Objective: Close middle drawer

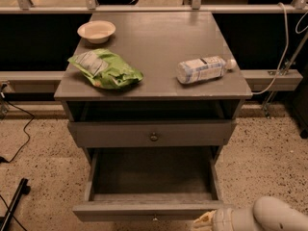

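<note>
Your gripper (204,222) sat low at the bottom edge of the shot, just beside the right end of the middle drawer (144,210)'s front panel. The white arm (274,216) trailed off to the right. Honestly you couldn't tell whether it was spread or pinched, since the frame edge cut most of it off.

The middle drawer was pulled way out, with the tiny knob (154,219) dead centre on its slim front. Above it, the taller drawer (120,134) with the bigger knob stuck out just a bit.

Up on the worktop (154,47) you had a bowl (96,31) by the back left corner and a green snack bag (106,70) near the front left corner. A bottle (202,69) lay on its side toward the right edge.
</note>
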Robot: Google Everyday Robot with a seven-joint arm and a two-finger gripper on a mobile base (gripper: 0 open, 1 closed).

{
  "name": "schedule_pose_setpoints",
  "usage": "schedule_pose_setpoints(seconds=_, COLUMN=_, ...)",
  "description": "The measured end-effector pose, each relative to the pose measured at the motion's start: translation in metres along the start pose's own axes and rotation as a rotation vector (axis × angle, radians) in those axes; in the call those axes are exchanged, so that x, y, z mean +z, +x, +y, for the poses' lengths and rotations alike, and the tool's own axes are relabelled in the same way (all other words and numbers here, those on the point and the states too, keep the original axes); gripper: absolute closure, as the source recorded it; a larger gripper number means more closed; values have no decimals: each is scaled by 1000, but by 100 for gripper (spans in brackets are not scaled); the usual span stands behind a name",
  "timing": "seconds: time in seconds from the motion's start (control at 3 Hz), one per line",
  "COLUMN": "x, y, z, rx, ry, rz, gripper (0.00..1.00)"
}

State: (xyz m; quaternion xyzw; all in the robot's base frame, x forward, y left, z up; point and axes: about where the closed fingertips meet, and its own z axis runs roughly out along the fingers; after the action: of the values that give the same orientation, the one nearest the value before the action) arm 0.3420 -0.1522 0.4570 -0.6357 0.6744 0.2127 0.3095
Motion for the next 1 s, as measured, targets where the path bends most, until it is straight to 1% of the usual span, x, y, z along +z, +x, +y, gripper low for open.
schedule_pose_setpoints(seconds=0.33, x=30, y=11, z=8, rx=7, ry=2, rz=24, gripper=100)
schedule_pose_setpoints(seconds=0.67, x=57, y=23, z=13, rx=49, ry=16, rz=50, gripper=100)
schedule_pose_setpoints(seconds=1.0, x=76, y=31, z=9, rx=99, ry=34, rz=85, gripper=100)
